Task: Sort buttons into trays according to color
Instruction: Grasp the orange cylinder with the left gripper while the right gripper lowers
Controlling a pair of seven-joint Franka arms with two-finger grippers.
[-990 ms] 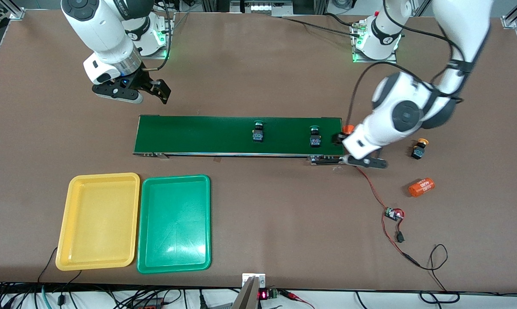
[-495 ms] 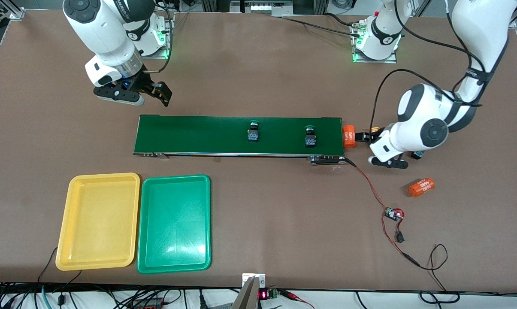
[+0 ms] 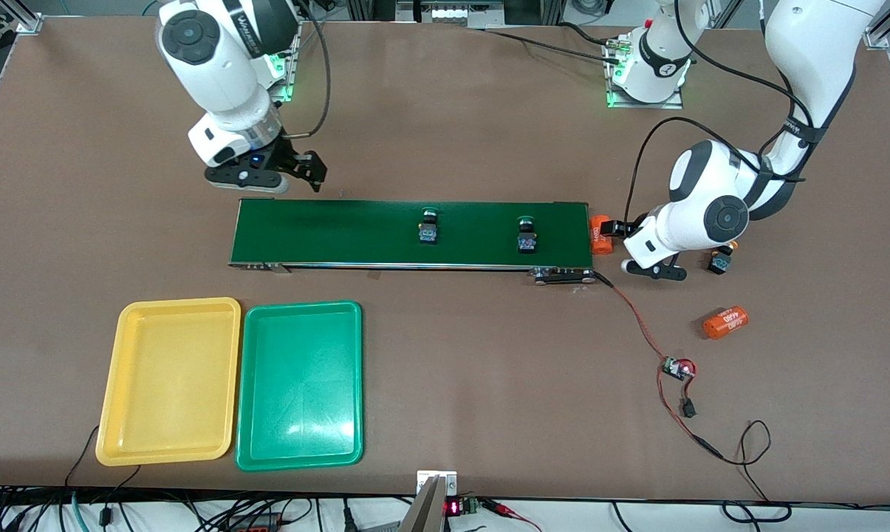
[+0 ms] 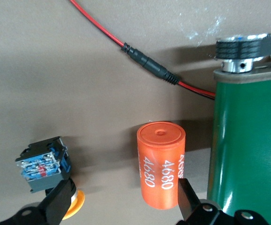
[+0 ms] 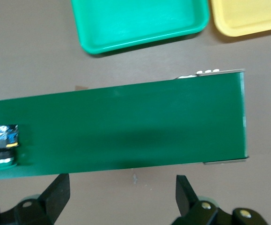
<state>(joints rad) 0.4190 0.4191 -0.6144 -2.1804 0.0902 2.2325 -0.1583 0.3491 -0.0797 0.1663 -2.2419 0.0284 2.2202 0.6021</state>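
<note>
Green-capped buttons (image 3: 429,225) on conveyor belt (image 3: 341,233); both grippers' jaws apart, empty: left gripper (image 4: 121,201), right gripper (image 5: 121,194).

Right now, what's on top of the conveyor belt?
Two green buttons sit on the conveyor belt, both in the half toward the left arm's end. Nothing else shows on it; whatever lies under the belt is covered.
</note>
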